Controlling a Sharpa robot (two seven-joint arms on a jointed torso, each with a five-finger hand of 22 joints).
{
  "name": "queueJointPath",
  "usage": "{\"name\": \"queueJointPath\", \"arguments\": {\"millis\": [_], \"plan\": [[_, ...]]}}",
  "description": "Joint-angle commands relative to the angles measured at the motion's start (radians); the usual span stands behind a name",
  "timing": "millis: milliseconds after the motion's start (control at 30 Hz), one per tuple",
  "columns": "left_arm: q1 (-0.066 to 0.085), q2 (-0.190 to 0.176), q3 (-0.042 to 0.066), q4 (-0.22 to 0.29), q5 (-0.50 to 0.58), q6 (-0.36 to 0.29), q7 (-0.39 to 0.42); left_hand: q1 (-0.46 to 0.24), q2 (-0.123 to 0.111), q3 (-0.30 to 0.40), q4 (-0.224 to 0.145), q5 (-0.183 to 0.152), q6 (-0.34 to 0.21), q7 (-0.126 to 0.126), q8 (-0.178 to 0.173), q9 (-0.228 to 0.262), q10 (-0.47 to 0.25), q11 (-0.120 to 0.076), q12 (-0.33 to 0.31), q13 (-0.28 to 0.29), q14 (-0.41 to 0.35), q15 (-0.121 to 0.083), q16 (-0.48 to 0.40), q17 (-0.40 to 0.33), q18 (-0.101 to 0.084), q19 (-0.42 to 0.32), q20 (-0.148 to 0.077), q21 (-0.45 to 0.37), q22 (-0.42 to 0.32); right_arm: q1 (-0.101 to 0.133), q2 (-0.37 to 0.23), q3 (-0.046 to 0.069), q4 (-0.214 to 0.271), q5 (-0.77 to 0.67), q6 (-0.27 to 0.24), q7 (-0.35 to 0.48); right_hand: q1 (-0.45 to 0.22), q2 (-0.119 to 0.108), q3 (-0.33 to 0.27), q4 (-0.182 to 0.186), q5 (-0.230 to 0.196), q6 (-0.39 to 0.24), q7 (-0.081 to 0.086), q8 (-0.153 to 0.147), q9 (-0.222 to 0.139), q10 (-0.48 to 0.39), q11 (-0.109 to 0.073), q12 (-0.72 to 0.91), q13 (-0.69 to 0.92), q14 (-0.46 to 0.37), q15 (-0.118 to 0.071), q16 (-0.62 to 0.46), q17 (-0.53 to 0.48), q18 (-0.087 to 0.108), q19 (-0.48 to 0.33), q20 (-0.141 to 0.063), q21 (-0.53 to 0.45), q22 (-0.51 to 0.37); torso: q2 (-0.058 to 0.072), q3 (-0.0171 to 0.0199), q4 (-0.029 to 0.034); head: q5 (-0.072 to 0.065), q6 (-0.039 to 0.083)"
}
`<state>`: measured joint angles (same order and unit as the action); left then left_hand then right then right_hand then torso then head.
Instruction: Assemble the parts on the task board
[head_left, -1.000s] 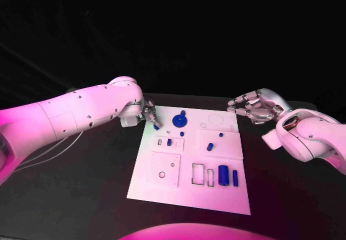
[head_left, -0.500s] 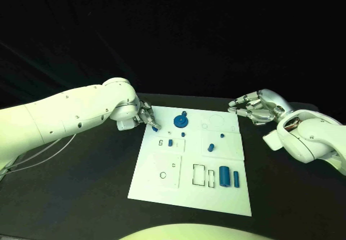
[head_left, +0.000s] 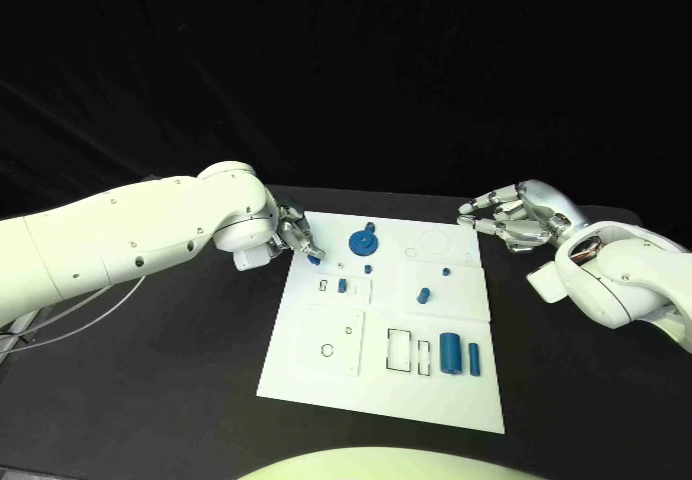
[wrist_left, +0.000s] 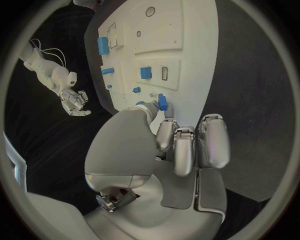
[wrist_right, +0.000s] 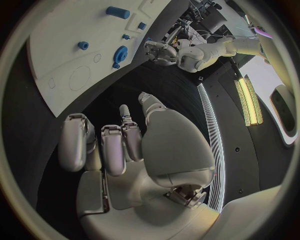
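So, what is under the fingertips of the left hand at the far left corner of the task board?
A small blue part is pinched at the fingertips of the left hand, over the task board. The board surface directly beneath is covered.

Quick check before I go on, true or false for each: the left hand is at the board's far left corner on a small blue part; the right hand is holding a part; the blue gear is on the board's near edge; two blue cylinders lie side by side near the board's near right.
1. The left hand is at the far left corner of the task board, its fingers on a small blue part. True.
2. The right hand holds a part. False: it holds nothing, off the board's far right corner.
3. The blue gear sits at the near edge. False: far end.
4. Two blue cylinders lie side by side, near right. True.
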<state>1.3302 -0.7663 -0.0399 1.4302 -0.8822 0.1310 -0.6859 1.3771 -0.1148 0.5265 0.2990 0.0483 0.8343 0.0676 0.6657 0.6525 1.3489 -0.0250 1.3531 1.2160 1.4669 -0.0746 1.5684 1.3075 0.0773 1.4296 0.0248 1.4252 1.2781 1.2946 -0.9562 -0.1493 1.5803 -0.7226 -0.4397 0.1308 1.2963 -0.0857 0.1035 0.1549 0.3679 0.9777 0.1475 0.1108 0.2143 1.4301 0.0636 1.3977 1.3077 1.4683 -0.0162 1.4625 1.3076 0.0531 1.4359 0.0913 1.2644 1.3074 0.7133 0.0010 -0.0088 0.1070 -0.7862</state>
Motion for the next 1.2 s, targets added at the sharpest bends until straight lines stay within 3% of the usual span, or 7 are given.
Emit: {"name": "queueJointPath", "arguments": {"millis": [33,367,700,1200], "plan": [[-0.004,-0.008,0.0,0.024,-0.045,-0.063,-0.005,-0.007,-0.012,0.1,-0.086,0.001,0.025,-0.021,0.006,0.003,0.009,0.001,0.006,0.002,0.104,-0.007,0.002,0.263,-0.016,0.008,-0.001,0.004,0.003,-0.001,0.001,0.0,0.0,-0.004,0.011,0.01,-0.006,0.0,-0.003,0.0,0.005,-0.003,-0.003,0.003,0.001,-0.003,-0.004,0.001,0.093,0.059,0.002,-0.005,0.132,0.019,-0.006,-0.001,-0.001,0.039,0.0,0.0,0.0001,0.002,-0.001],[-0.032,-0.029,-0.002,0.093,-0.145,-0.086,-0.001,-0.025,-0.033,0.134,-0.097,0.001,0.03,-0.023,0.013,0.01,0.015,-0.001,0.008,0.006,0.104,-0.008,0.002,0.263,-0.016,0.01,-0.003,0.006,0.007,-0.002,0.0,0.0,0.001,-0.004,0.011,0.011,-0.006,0.0,-0.003,0.0,0.005,-0.003,-0.003,0.003,0.001,-0.003,-0.004,0.001,0.093,0.059,0.002,-0.005,0.132,0.019,-0.006,-0.001,-0.001,0.039,0.001,-0.0004,-0.0004,0.002,-0.004],[-0.063,-0.031,-0.003,0.119,-0.194,-0.103,-0.004,-0.038,-0.041,0.15,-0.098,0.001,0.038,-0.026,0.019,0.014,0.02,-0.004,0.01,0.01,0.104,-0.01,0.002,0.263,-0.016,0.01,-0.003,0.005,0.007,-0.002,-0.002,0.0,0.002,-0.004,0.011,0.011,-0.006,0.001,-0.004,0.0,0.006,-0.004,-0.003,0.003,0.002,-0.003,-0.004,0.0,0.093,0.059,0.002,-0.006,0.131,0.019,-0.006,-0.001,-0.002,0.039,0.002,-0.0007,-0.0004,0.0,-0.003],[-0.078,-0.026,-0.004,0.129,-0.21,-0.119,-0.006,-0.055,-0.047,0.166,-0.101,0.001,0.046,-0.03,0.026,0.02,0.029,-0.007,0.016,0.02,0.104,-0.013,0.002,0.263,-0.016,0.01,-0.005,0.004,0.006,-0.002,-0.005,0.0,0.005,-0.004,0.01,0.011,-0.006,0.001,-0.004,0.0,0.006,-0.004,-0.003,0.003,0.002,-0.003,-0.004,0.0,0.093,0.059,0.002,-0.006,0.131,0.019,-0.006,-0.001,-0.002,0.039,0.001,-0.0009,-0.0006,-0.001,-0.003]]}}
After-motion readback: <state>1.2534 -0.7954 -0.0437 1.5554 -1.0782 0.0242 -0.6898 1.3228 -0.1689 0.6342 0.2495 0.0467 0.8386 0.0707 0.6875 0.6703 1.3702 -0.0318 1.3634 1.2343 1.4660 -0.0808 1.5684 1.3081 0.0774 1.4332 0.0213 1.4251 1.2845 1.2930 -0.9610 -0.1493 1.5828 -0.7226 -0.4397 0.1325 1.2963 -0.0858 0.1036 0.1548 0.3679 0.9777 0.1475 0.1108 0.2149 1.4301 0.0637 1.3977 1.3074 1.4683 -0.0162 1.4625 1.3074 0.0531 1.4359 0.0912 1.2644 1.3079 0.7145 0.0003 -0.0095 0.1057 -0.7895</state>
